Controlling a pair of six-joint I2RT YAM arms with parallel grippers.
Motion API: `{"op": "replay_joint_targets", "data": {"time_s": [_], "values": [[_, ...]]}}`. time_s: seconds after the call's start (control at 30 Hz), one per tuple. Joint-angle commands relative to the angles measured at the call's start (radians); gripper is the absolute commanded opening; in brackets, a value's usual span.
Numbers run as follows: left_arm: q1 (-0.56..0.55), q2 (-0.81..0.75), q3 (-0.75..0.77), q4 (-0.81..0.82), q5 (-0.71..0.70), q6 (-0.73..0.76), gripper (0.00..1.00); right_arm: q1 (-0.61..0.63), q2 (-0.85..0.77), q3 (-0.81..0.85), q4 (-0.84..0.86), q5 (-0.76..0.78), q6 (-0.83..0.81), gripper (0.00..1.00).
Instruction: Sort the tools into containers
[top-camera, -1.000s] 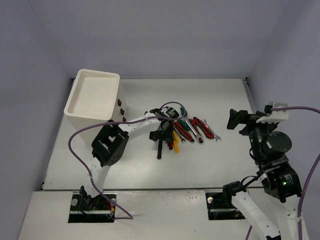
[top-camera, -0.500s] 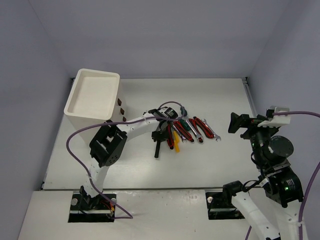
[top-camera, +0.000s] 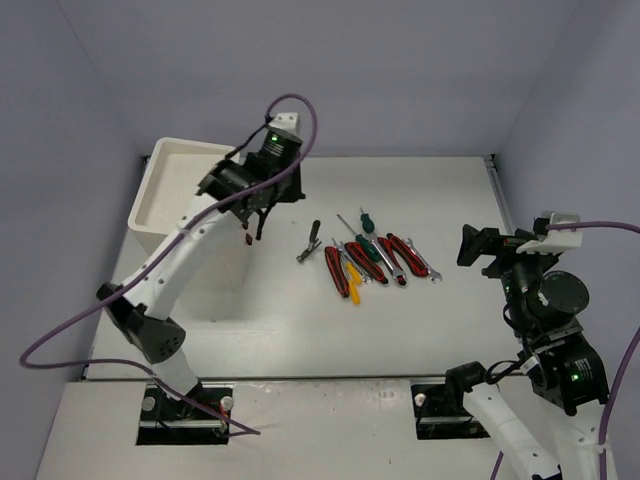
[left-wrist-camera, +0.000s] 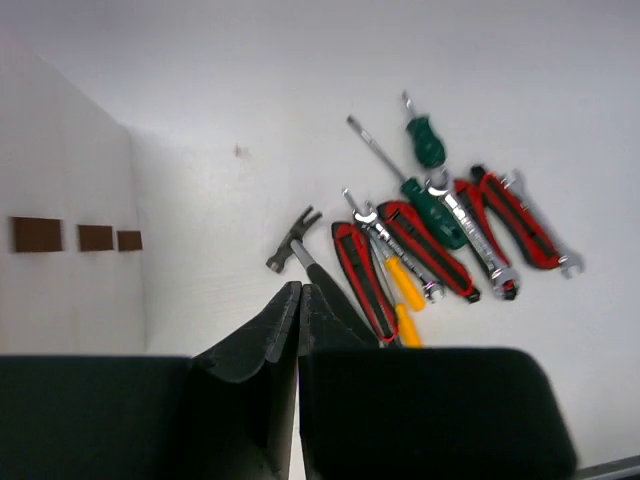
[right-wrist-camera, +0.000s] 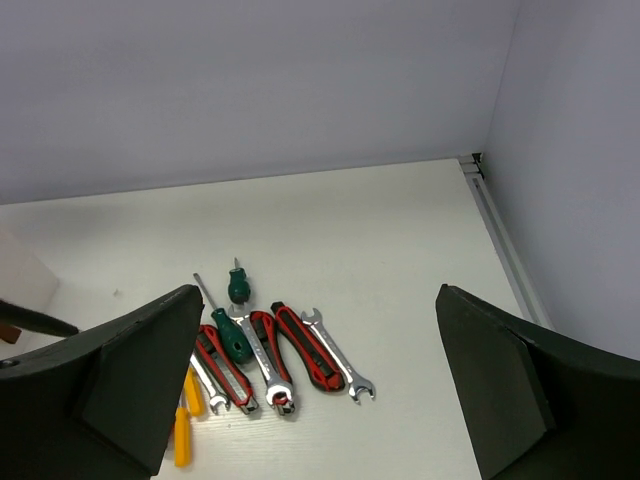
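L pincer (left-wrist-camera: 299, 292) is hanging raised over the worktop (top-camera: 430, 200), its fingers (left-wrist-camera: 250, 350) pressing together w/ nothing between them, tips pointing down.

In the wrist view the hammer (left-wrist-camera: 291, 246) is upright, head down, just past the tips, steel head toward the cabinet (top-camera: 185, 146), black handle running behind the fingers. From overhead it is sitting apart from the pincer, to its right.

Right of the hammer the other tools are lying in a loose row, close together:
- red utility knives (left-wrist-camera: 358, 280)
- yellow screwdrivers (left-wrist-camera: 405, 284)
- silver wrenches (left-wrist-camera: 395, 256)
- green screwdrivers (left-wrist-camera: 428, 143) in the middle

The white cabinet is standing at the left rear of the worktop, top tray facing up. Dark-red handles (left-wrist-camera: 37, 234) are showing on the face nearest the L pincer, drawers looking shut.

R pincer (right-wrist-camera: 315, 292) is hovering at the right side of the worktop, fingers spread wide apart, gripping nothing, facing the tool row.
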Motion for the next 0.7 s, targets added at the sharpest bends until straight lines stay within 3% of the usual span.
{"op": "replay_joint_targets", "data": {"time_s": [0.0,0.23,0.3,0.33,0.37,0.4,0.43,0.47,0.5,0.67], "values": [[0.047,-0.055,0.025,-0.05,0.034,0.034,0.0,0.006,0.032,0.039,0.063,-0.009,-0.008,1.0],[-0.032,-0.081,-0.151,-0.043,0.075,-0.1,0.03,0.006,0.025,0.02,0.059,-0.052,0.005,1.0],[-0.048,-0.089,-0.222,-0.036,0.087,-0.174,0.18,0.006,0.031,0.013,0.051,-0.081,0.01,1.0],[-0.064,-0.088,-0.24,-0.033,0.085,-0.193,0.3,0.006,0.041,0.009,0.043,-0.107,0.014,1.0],[-0.066,-0.088,-0.255,-0.031,0.081,-0.208,0.31,0.007,0.046,0.007,0.042,-0.11,0.017,1.0],[-0.078,-0.088,-0.269,-0.018,0.078,-0.223,0.41,0.006,0.051,0.002,0.038,-0.128,0.019,1.0],[-0.095,-0.088,-0.284,0.004,0.069,-0.255,0.59,0.006,0.059,-0.006,0.035,-0.156,0.025,1.0],[-0.1,-0.09,-0.294,0.026,0.053,-0.287,0.7,0.006,0.074,-0.016,0.035,-0.187,0.03,1.0],[-0.103,-0.091,-0.307,0.047,0.047,-0.317,0.74,0.005,0.088,-0.021,0.035,-0.203,0.036,1.0],[-0.102,-0.073,-0.361,0.134,0.025,-0.468,0.75,0.006,0.171,-0.027,0.025,-0.32,0.047,1.0]]}}
